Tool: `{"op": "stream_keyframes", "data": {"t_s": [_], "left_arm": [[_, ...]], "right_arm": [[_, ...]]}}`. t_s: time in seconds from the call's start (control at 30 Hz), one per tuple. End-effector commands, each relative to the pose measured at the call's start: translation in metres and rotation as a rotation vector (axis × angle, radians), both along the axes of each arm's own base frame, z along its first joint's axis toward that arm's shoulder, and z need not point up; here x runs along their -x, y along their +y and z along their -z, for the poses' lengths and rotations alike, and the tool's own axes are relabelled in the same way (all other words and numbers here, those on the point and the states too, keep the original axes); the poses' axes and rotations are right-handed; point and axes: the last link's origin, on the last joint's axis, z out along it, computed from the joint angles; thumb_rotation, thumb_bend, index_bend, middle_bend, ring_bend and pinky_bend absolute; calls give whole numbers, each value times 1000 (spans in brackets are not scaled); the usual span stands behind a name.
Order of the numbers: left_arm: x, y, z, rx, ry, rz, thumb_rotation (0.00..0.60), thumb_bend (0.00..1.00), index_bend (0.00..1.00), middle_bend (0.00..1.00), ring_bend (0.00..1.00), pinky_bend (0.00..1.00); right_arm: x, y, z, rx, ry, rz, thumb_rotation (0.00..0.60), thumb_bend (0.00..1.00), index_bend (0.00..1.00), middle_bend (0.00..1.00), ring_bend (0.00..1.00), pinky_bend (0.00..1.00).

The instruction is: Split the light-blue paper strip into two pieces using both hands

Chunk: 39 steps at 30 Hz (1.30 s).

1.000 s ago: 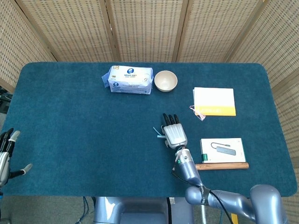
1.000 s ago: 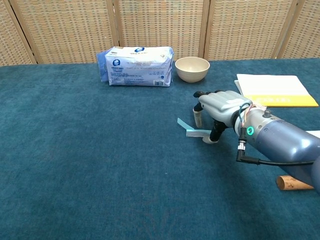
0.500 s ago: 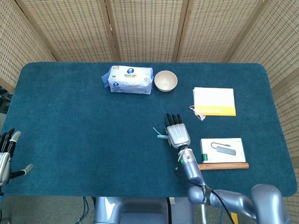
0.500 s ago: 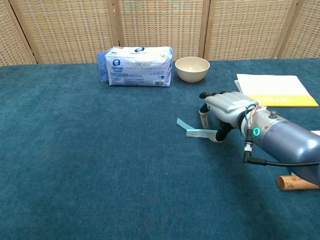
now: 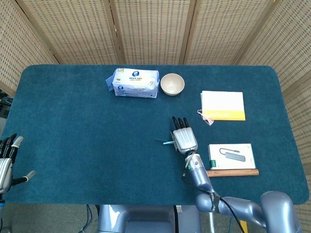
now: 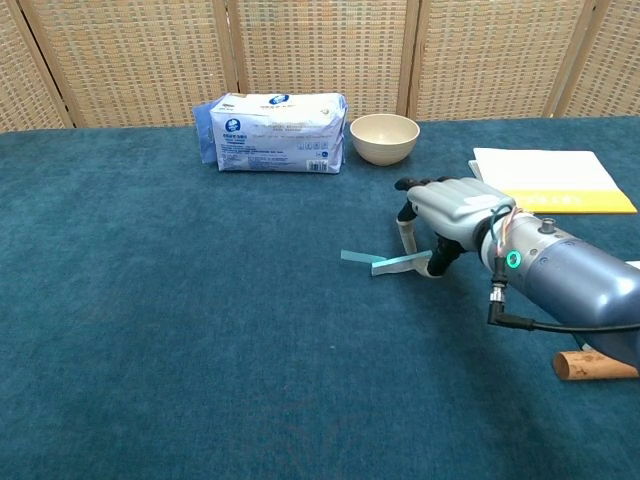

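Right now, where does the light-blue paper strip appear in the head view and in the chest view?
Head view: the light-blue paper strip lies near the centre, just left of the right hand.
Chest view: right of centre, its right end at that hand's fingers.
Shared landmark: the cream round bowl, farther back on the table.

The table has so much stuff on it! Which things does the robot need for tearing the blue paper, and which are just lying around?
For the job: light-blue paper strip; right robot hand, pinching the strip's end; left robot hand.

Just lying about: tissue pack; bowl; white-and-yellow booklet; boxed cable adapter; wooden stick.
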Motion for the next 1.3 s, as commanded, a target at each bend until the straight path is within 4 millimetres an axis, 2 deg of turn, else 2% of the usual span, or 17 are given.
{"op": "stream_keyframes", "data": {"t_s": [0.03, 0.17, 0.33, 0.4, 0.47, 0.53, 0.57, 0.67, 0.73, 0.87, 1.0, 1.13, 1.3], "left_arm": [[0, 4, -1, 3, 4, 4, 600, 0, 0, 0, 0, 0], [-2, 15, -4, 5, 18, 15, 600, 0, 0, 0, 0, 0], [-15, 43, -11, -1, 40, 74, 600, 0, 0, 0, 12, 2], [-24, 61, -11, 10, 54, 123, 600, 0, 0, 61, 133, 44], [-39, 82, -8, 25, 65, 204, 600, 0, 0, 299, 456, 189], [-53, 102, -1, 32, 77, 292, 600, 0, 25, 485, 649, 336], [-64, 115, 4, 33, 83, 353, 600, 0, 53, 555, 710, 428], [-87, 145, 23, 45, 76, 490, 600, 0, 112, 681, 813, 690], [-100, 161, 35, 61, 60, 559, 600, 0, 129, 750, 871, 807], [-131, 188, 67, 109, 43, 666, 600, 0, 141, 869, 963, 919], [-156, 203, 95, 168, 3, 691, 600, 0, 175, 916, 993, 948], [-178, 211, 120, 241, -83, 661, 600, 0, 272, 920, 995, 949], [-192, 210, 139, 311, -158, 632, 600, 4, 382, 920, 995, 949]], "right_arm": [[-8, 0, -8, 24, -42, -47, 600, 455, 682, 0, 0, 0], [-17, -1, -18, 46, -75, -106, 600, 456, 688, 0, 0, 0], [-34, -1, -32, 56, -124, -159, 600, 455, 688, 0, 0, 0], [-44, -1, -38, 56, -140, -183, 600, 456, 688, 0, 0, 0], [-53, -1, -42, 59, -136, -205, 600, 456, 688, 0, 0, 0], [-63, -3, -45, 66, -119, -230, 600, 456, 688, 0, 0, 0], [-68, -4, -45, 68, -116, -233, 600, 455, 688, 0, 0, 0], [-81, -5, -44, 55, -128, -223, 600, 457, 688, 0, 0, 0], [-89, -4, -42, 38, -148, -208, 600, 464, 688, 0, 0, 0], [-104, -1, -37, 12, -172, -184, 600, 466, 688, 0, 0, 0], [-114, -1, -33, 11, -171, -181, 600, 466, 688, 0, 0, 0], [-120, -2, -30, 11, -183, -160, 600, 466, 688, 0, 0, 0], [-123, -4, -29, 8, -198, -133, 600, 466, 688, 0, 0, 0]]}}
